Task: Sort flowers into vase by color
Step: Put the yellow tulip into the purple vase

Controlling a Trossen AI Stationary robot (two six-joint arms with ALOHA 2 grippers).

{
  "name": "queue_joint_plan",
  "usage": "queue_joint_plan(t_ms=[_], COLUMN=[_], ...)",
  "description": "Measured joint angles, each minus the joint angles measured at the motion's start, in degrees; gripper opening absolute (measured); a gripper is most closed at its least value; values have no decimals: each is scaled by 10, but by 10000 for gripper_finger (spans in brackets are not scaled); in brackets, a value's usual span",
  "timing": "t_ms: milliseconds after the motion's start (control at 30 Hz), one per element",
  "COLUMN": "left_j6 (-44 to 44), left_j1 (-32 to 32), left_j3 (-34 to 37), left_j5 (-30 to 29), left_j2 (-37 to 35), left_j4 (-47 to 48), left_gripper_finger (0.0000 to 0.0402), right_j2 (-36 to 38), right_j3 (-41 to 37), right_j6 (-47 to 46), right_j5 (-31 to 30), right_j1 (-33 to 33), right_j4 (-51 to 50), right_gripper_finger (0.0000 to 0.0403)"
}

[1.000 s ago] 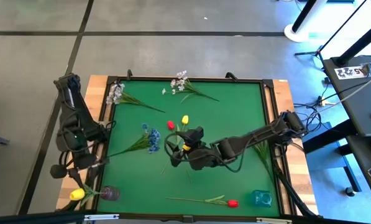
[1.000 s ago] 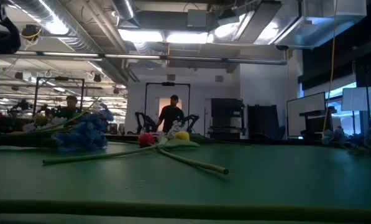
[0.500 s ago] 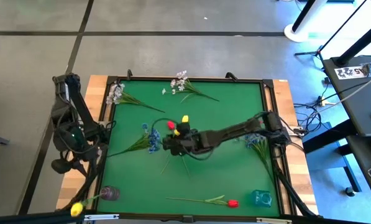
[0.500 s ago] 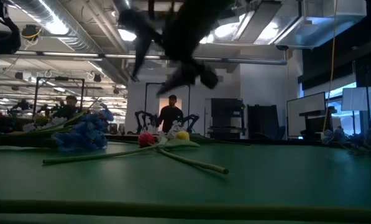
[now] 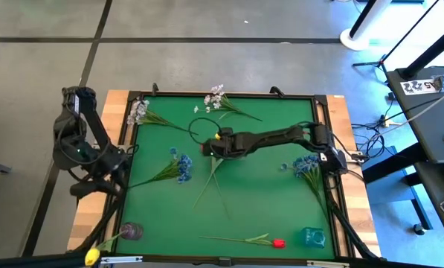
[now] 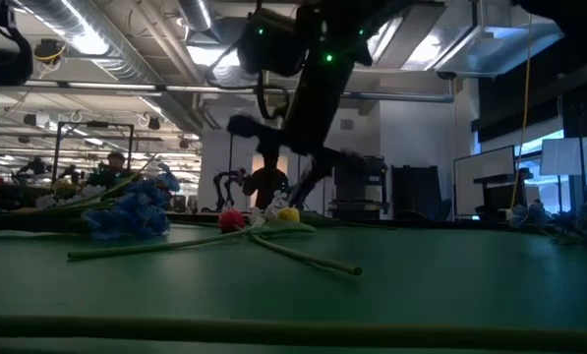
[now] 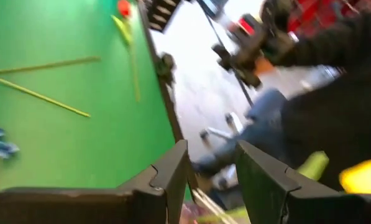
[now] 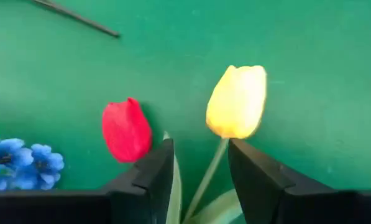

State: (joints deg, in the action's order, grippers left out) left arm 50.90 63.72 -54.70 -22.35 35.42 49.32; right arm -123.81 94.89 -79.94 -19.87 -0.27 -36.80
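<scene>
Since the earlier frame, the right arm had swung up the bench point(image 5: 281, 208), carrying its gripper point(image 5: 209, 146) from mid-mat to the red tulip point(image 5: 204, 148) and yellow tulip point(image 5: 218, 136). At the far left, the left gripper point(image 5: 88, 188) hung past the bench's left edge, fingers parted and holding nothing. Below it a second yellow tulip point(image 5: 93, 257) leaned out of the purple vase point(image 5: 132, 231) at the near left corner. White sprays point(image 5: 138, 112) lay along the far edge, and a blue cluster point(image 5: 181, 165) lay left of centre. In the right wrist view the fingers point(image 8: 149, 171) stood apart, the yellow tulip's stem between them, seemingly not yet gripped. Another red tulip point(image 5: 277, 243) lay near the front edge, more blue flowers point(image 5: 306, 165) lay at the right, and a teal vase point(image 5: 313, 237) stood in the near right corner.
</scene>
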Motion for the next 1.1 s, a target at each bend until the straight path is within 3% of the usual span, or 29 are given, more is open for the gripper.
queue_joint_plan(t_ms=[333,567,767,967,1100], left_j6=[30,25,26,25,25], left_j1=[0,-1,-7,-24,-42], left_j3=[0,0,0,0,1], left_j5=[-123,-222,-236,-236,-231], left_j2=[12,34,51,51,51], left_j4=[-5,-11,-14,-31,-31], left_gripper_finger=[128,128,128,128,128], right_j2=[-35,-37,-30,50,97], right_j3=[0,0,-1,1,1], right_j6=[-28,12,43,154,211], right_j5=[21,9,-27,-111,-132], right_j1=[-1,-1,0,29,52], right_j4=[-19,59,118,219,221], right_gripper_finger=[177,117,11,7,8])
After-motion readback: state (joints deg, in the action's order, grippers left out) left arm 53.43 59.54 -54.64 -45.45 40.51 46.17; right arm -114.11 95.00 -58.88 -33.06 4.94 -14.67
